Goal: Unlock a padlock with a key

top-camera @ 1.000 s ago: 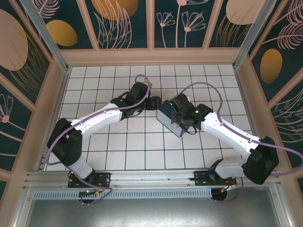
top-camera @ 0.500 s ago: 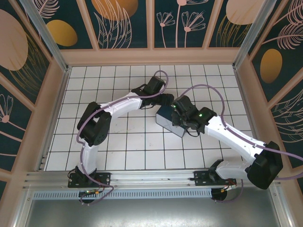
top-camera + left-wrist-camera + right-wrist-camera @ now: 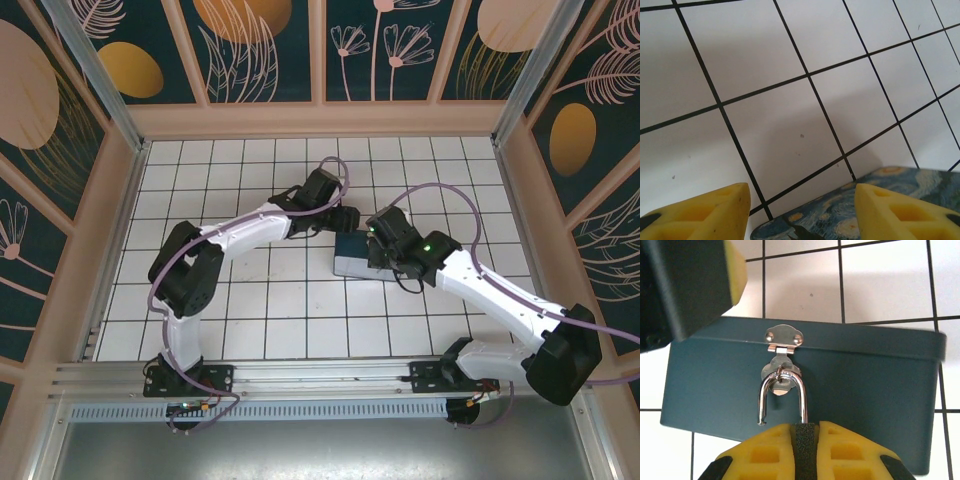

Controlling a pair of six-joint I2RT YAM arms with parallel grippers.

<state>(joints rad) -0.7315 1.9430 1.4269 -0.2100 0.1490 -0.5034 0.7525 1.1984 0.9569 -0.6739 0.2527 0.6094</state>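
Two arms meet over a box (image 3: 350, 266) lying near the middle of the table (image 3: 250, 300), a little toward its right edge. We see the left gripper (image 3: 343, 216) just past the box's far side and the right gripper (image 3: 376, 246) against the box's right part.

From the right wrist we look onto a teal wall of the box (image 3: 865, 385). A small silver hasp (image 3: 783, 337) is riveted on the rim, and the padlock (image 3: 803, 400) hangs from it. Its bright shackle (image 3: 761, 400) loops through the hasp's eye. The shackle's right leg runs down into a dark, rough strip pinched between the yellow fingers (image 3: 760, 455) of the right gripper (image 3: 805, 432). These jaws are together, clamped on the padlock. The left leg ends in a bare tip just above the left-hand finger, apart from the dark strip. In the top left corner of this view a yellow fingertip (image 3: 736, 270) of the left gripper shows beyond the box's edge.

From the left wrist, the left gripper (image 3: 801, 196) has its jaws apart with nothing between them. Below them lies the box's lid (image 3: 815, 222), painted with blue and yellow swirls. Beyond it run white tiles (image 3: 790, 125) with black lines.
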